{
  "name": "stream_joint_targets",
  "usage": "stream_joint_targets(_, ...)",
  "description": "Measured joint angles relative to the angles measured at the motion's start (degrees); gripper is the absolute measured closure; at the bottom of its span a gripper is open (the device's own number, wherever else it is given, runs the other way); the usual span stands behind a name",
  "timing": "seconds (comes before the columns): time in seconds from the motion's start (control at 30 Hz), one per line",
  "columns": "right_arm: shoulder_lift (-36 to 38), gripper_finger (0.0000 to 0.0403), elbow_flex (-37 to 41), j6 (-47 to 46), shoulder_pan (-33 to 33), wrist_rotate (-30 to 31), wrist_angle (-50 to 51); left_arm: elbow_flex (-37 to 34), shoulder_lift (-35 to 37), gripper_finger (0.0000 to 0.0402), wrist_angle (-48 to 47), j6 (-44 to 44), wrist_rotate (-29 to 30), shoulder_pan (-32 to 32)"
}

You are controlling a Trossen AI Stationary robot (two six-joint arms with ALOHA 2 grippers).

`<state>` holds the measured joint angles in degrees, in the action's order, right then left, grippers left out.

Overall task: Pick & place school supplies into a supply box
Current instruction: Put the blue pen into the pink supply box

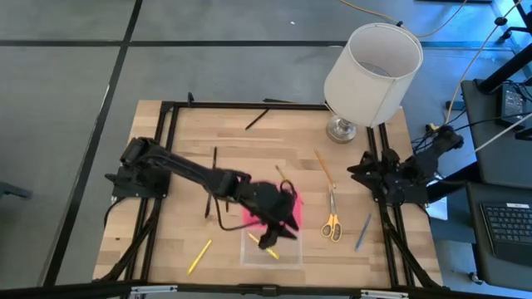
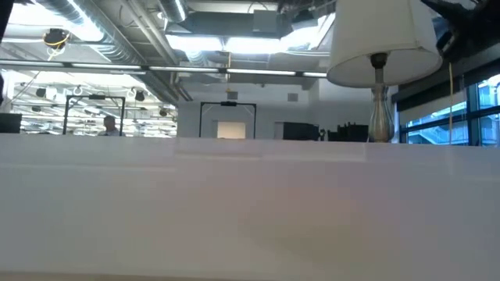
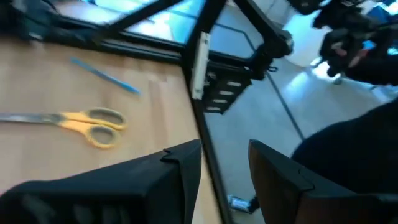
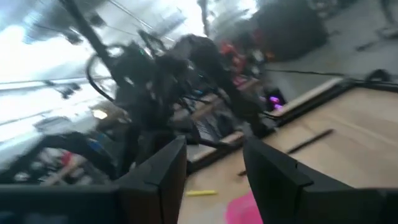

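Dark fingers [image 3: 186, 168] of the left gripper [image 1: 278, 235] stand narrowly apart, empty, above the supply box [image 1: 259, 220], whose pink lid shows beneath the arm. Right of the box lie yellow-handled scissors [image 1: 332, 218] and a blue pen [image 1: 363, 232]; a yellow pencil [image 1: 199, 257] lies to its left. Beyond the scissors, the right gripper [image 1: 359, 169] waits parted and empty.

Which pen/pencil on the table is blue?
The blue pen lying near the table's right edge, just right of the scissors and below the right arm's base. The others are yellow, black or wood-brown.
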<state>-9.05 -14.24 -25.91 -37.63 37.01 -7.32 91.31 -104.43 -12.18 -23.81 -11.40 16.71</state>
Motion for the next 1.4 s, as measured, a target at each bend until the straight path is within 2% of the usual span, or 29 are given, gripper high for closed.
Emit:
stream_joint_targets(0.17, -9.61, 0.0242, -11.74, -8.20, 0.02, 3.82, 13.68, 0.00, 5.55, 0.0279, -5.53, 6.20, 0.87, -2.35)
stream_joint_targets(0.27, -16.08, 0.0242, -18.56, -17.29, 0.02, 3.88, 23.43, -0.27, 9.50, 0.0277, -10.93, 10.31, 6.65, -2.58)
stream_joint_targets(0.37, -22.90, 0.0242, -24.83, -27.84, 0.02, 2.90, 34.22, -4.04, 14.31, 0.0277, -11.63, 12.38, 11.44, -2.66)
stream_joint_targets(0.53, -33.36, 0.0242, -34.77, -43.91, 0.02, -6.25, 47.91, -16.68, 25.57, 0.0279, -7.62, 12.63, 13.86, -4.01)
stream_joint_targets(0.73, -43.38, 0.0242, -44.84, -58.93, 0.02, -20.78, 59.39, -33.82, 38.81, 0.0277, 6.30, 12.11, 15.32, -6.39)
stream_joint_targets(0.93, -51.37, 0.0242, -50.46, -81.20, -0.02, -36.21, 76.23, -42.86, 46.79, 0.0279, 11.17, 10.52, 15.30, -7.13)
stream_joint_targets(1.03, -54.40, 0.0242, -50.38, -90.87, -0.22, -46.17, 79.32, -44.86, 48.53, 0.0277, 11.12, 10.47, 15.21, -7.13)
stream_joint_targets(1.1, -56.32, 0.0242, -49.73, -93.23, -0.24, -50.40, 80.04, -45.11, 48.80, 0.0277, 10.42, 10.52, 14.57, -7.13)
stream_joint_targets(1.3, -61.41, 0.0242, -48.16, -94.02, -0.20, -51.69, 76.75, -45.11, 48.83, 0.0280, 10.16, 12.46, 10.85, -7.13)
stream_joint_targets(1.4, -64.00, 0.0242, -48.09, -90.63, -0.24, -51.75, 72.65, -45.11, 48.83, 0.0281, 10.10, 12.60, 8.61, -7.13)
